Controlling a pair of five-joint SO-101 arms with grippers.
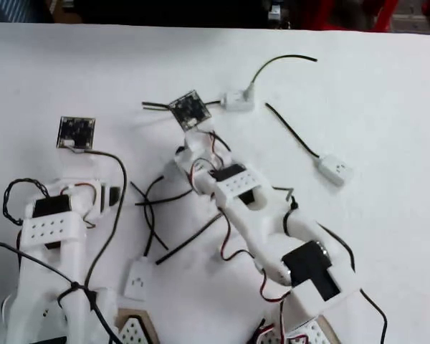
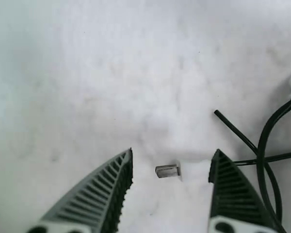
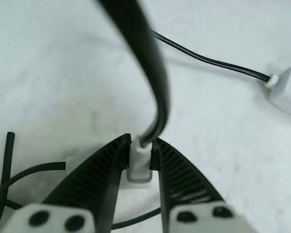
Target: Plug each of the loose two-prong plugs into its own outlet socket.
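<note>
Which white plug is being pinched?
The small white plug on a black cord, between the right gripper's fingers. Three white outlet sockets and at least one other white plug lie loose.

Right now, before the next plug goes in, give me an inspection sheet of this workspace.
Surface: white table, bare where nothing lies.
Job's things: white plug held in the right gripper; three white outlet sockets and at least one more white plug lying apart on the table, each on a black lead.
Also in view: two black square camera boards on the arms; the grey metal prongs of a loose white plug on the table by the left gripper.
Grippers: left gripper open above the table; right gripper shut on the white plug.
Cables: loose black leads cross mid-table; red wires run along an arm.
Surroundings: dark room past the far edge, something red there; no more can be told.
</note>
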